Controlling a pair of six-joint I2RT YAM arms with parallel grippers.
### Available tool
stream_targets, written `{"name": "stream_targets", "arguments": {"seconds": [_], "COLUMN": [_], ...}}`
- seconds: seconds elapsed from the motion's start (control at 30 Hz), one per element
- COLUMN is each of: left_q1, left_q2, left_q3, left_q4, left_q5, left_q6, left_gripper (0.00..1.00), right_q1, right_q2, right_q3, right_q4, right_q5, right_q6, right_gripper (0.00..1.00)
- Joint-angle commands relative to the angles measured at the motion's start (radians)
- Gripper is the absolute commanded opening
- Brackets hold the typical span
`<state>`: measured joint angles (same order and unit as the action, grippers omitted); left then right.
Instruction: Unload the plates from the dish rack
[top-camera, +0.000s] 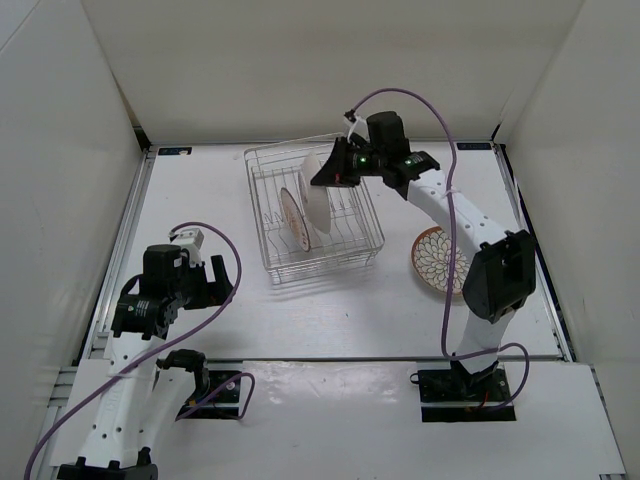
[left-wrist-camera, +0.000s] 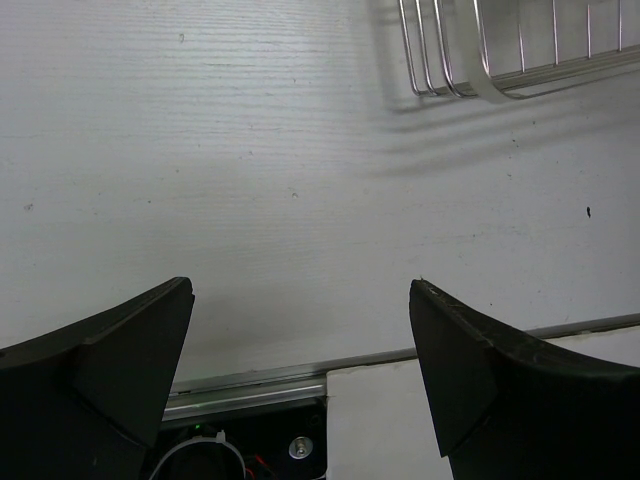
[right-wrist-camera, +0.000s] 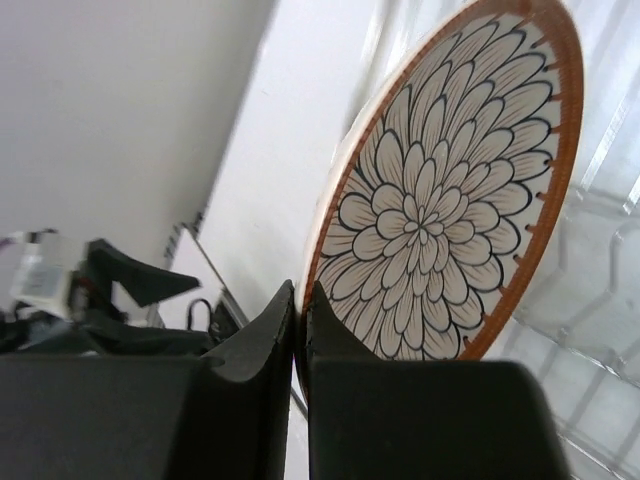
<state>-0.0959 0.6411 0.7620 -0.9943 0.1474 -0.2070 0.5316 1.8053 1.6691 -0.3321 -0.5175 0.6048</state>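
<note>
Left claw (left-wrist-camera: 300, 292) is sitting over bare bench (left-wrist-camera: 250, 150), near-left of the dish rack (top-camera: 325, 268), jaws spread wide and gripping nothing. By my read we're mid-unload: one plate out, one in hand, one waiting. In the rack, the second plate (top-camera: 292, 218) is standing on edge between the divider wires, patterned face showing. Just right of it, the held plate (top-camera: 316, 200) is hanging upright over the rack with its white underside facing the overhead camera. Right claw (right-wrist-camera: 300, 325) is pinching its rim, jaws closed down to the plate's thickness, and the wrist view is showing the petal face. Third plate (top-camera: 432, 262) is lying flat and face up on the bench, right of the rack. Next move is looking like: lift clear of the wires, swing right, set it down beside or onto the third plate without clipping it. Can't tell if the held plate's lower edge is clear of the dividers, since the overhead angle isn't giving height. Right forearm is covering part of the third plate. Left wrist view is only catching a corner of the rack.
</note>
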Motion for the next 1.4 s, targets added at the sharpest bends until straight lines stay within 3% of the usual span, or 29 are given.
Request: {"name": "stream_targets", "arguments": {"seconds": [0.0, 0.07, 0.13, 0.17, 0.27, 0.33, 0.5, 0.7, 0.83, 1.03, 1.37], "left_q1": [-0.002, -0.004, -0.002, -0.002, -0.002, -0.004, -0.002, -0.002, -0.002, -0.004, -0.004], "left_q2": [-0.009, -0.004, -0.007, -0.008, -0.006, -0.006, -0.008, -0.004, -0.008, 0.003, 0.017], "left_q3": [-0.001, 0.0, -0.001, -0.001, -0.001, 0.0, -0.001, -0.001, -0.004, -0.004, -0.006], "left_q4": [0.002, 0.0, 0.002, 0.003, 0.003, 0.0, 0.002, 0.003, 0.002, 0.005, 0.011], "left_q5": [0.014, 0.012, 0.012, 0.015, 0.012, 0.014, 0.017, 0.023, 0.023, 0.043, 0.052], "left_q6": [0.003, 0.001, 0.0, 0.001, 0.0, 0.001, 0.001, 0.001, 0.001, 0.001, 0.003], "left_gripper": [1.0, 1.0, 1.0, 1.0, 1.0, 1.0, 1.0, 1.0, 1.0, 1.0, 1.0], "right_q1": [-0.011, -0.007, -0.012, -0.015, -0.016, -0.03, -0.064, -0.073, -0.07, -0.071, -0.071], "right_q2": [-0.069, -0.069, 0.029, 0.034, -0.038, -0.04, -0.119, -0.178, -0.293, -0.437, -0.443], "right_q3": [0.143, 0.162, 0.347, 0.365, 0.257, 0.265, 0.36, 0.489, 0.333, -0.062, -0.302], "right_q4": [0.263, 0.237, 0.123, 0.113, 0.14, 0.058, -0.207, -0.577, -0.666, -0.657, -0.593], "right_q5": [-0.075, -0.055, -0.161, -0.171, -0.095, -0.096, 0.065, 0.428, 0.603, 0.885, 1.065], "right_q6": [0.041, 0.033, 0.047, 0.05, 0.006, -0.026, -0.21, -0.407, -0.432, -0.422, -0.422], "right_gripper": [0.0, 0.0, 0.0, 0.0, 0.0, 0.0, 0.0, 0.0, 0.0, 0.0, 0.0]}}
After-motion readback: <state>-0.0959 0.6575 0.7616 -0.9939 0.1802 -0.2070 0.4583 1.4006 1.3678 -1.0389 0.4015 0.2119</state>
